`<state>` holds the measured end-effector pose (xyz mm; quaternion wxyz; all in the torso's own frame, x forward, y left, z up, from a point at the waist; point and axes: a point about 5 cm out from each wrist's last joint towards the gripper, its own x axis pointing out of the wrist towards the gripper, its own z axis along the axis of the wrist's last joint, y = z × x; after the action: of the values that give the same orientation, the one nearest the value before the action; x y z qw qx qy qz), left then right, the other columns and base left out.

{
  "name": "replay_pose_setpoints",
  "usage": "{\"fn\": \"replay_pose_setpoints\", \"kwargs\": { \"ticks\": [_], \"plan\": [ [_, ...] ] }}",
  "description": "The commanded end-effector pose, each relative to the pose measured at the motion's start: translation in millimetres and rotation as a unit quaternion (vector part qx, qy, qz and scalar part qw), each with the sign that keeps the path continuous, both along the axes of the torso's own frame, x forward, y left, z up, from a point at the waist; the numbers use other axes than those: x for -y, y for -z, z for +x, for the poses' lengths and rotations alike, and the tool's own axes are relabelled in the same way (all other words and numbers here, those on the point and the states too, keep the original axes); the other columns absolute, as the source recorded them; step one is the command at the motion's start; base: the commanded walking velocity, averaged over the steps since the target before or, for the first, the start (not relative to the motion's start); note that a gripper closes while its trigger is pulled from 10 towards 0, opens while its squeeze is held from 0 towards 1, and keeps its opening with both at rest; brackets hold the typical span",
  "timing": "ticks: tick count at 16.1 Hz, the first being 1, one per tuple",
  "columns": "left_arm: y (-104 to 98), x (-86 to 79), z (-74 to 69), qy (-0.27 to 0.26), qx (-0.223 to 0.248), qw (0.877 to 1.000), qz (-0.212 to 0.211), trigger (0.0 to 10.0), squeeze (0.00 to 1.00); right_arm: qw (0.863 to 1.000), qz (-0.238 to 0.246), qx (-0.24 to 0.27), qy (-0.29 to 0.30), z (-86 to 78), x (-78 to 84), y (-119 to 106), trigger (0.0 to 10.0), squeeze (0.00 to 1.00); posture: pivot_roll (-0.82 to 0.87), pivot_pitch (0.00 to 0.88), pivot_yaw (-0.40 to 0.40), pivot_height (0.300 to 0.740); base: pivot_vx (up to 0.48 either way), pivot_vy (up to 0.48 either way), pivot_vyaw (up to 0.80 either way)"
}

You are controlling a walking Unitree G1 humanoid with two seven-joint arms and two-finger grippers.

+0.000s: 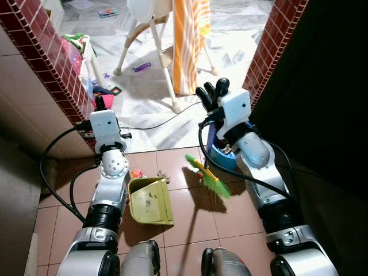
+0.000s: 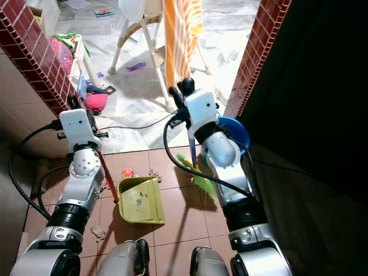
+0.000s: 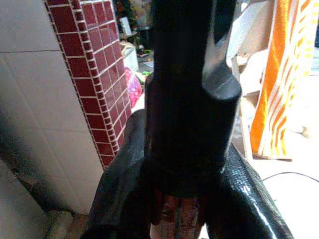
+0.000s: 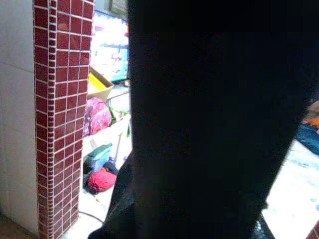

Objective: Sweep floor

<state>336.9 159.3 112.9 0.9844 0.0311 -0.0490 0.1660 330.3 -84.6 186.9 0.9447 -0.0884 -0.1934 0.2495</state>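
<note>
The right gripper (image 1: 213,95) is closed around the purple broom handle (image 2: 191,150), its green bristles (image 1: 215,185) near the yellow-green dustpan (image 1: 150,200). The left gripper (image 1: 100,103) clamps the dustpan's red handle (image 2: 108,175). I judge short strokes toward the pan are best, catching the debris (image 1: 136,173) beside its rim.

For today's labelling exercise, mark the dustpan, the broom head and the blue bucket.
dustpan (image 1: 150,201), left eye view, middle of its yellow-green tray.
broom head (image 1: 215,185), left eye view, on the green bristles.
blue bucket (image 2: 237,130), right eye view, on its rim.
</note>
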Motion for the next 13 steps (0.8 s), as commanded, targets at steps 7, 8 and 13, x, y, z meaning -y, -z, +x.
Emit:
{"fn": "replay_pose_setpoints", "kwargs": {
  "ticks": [7,8,13],
  "plan": [
    [25,-1.3,-8.6,-0.007,-0.029,0.999,0.013,10.0,0.0,0.996,-0.055,0.051,-0.044,3.9,-32.9,1,10.0,0.0,-0.03,0.137,-0.011,0.74,0.0,0.0,0.0],
    [29,-1.7,-9.9,-0.008,-0.037,0.999,0.009,10.0,0.0,0.997,-0.054,0.039,-0.044,4.2,-35.4,7,10.0,0.0,-0.03,0.137,-0.011,0.74,0.0,0.0,0.0],
    [38,-0.8,-9.3,-0.015,-0.059,0.998,-0.03,10.0,0.0,0.996,-0.014,-0.022,-0.08,-3.6,-68.3,27,10.0,0.0,-0.01,0.138,-0.028,0.74,0.0,0.0,0.0]
  ]
}}
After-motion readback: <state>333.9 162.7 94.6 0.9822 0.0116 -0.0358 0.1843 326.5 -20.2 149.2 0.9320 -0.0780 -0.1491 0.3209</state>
